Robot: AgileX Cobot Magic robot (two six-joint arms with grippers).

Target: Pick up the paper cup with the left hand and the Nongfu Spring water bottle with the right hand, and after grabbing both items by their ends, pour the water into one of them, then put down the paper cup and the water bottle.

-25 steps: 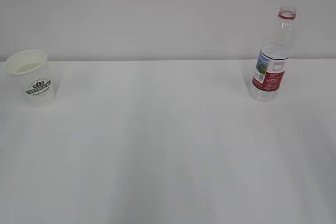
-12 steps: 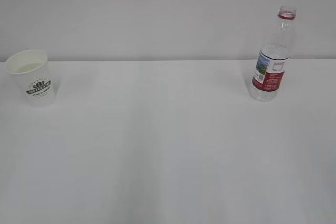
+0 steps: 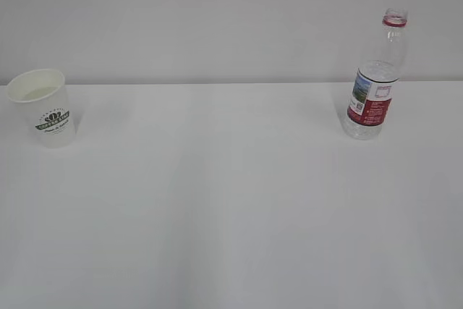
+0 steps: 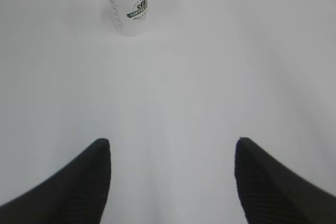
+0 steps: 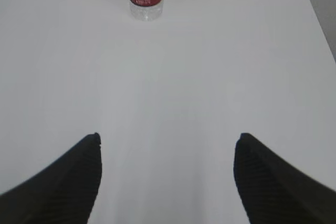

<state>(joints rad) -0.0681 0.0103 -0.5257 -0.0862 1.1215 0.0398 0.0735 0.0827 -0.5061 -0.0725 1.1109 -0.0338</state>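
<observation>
From the front, we see the paper cup [image 3: 42,108] standing mouth up at the bench's [image 3: 231,208] far left, the Nongfu Spring water bottle [image 3: 376,77] upright far right. Our left hand [image 4: 170,182] shows wide, empty fingers [image 4: 79,187], cup ahead. Our right hand [image 5: 165,182] shows the same, with only the bottle's bottom half ahead.

Bright, even, diffuse light across a white table [image 3: 231,200], nearly washed out. Only faint soft shadows beside the paper cup [image 3: 45,108] and bottle [image 3: 375,77]. All views slightly soft; near black fingertips [image 4: 79,182] look blurred.
</observation>
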